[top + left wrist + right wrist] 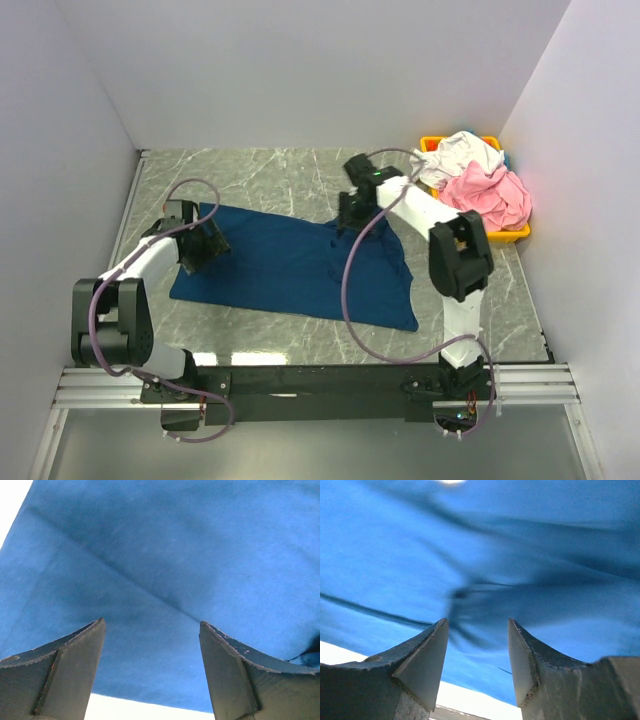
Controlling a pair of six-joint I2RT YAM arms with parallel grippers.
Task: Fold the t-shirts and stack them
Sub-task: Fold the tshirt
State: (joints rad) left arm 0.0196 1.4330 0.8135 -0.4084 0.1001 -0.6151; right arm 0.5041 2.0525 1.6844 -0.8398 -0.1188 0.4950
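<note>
You're on the first shirt here, the navy shirt. It's spread mostly flat across the middle of the bench, with some rumpling along its right side, and it's already folded in half lengthwise as far as I can tell. So I'd call this the flattening step, right before the next fold.

The left arm sits over the shirt's left edge. Its jaws are spread wide with only flat blue cloth under them, pinching nothing. The right arm is at the far right part of the shirt, near the bunched-up bit. Its jaws stand apart too, and the wrist view shows wrinkled cloth beyond the tips but nothing caught between them.

The other two shirts haven't been started. The pink shirt and the white shirt are heaped together in the yellow bin, at the far right corner.

For the next move, I think you need each set of jaws to come down on an edge or corner and pinch both layers. Then carry one side over evenly, so the fold lands straight. Smoothing those right-side wrinkles first would probably help.

As for writing or logos, I can't read any. The navy shirt shows only plain blue in all three views, so any print is likely facing down.
</note>
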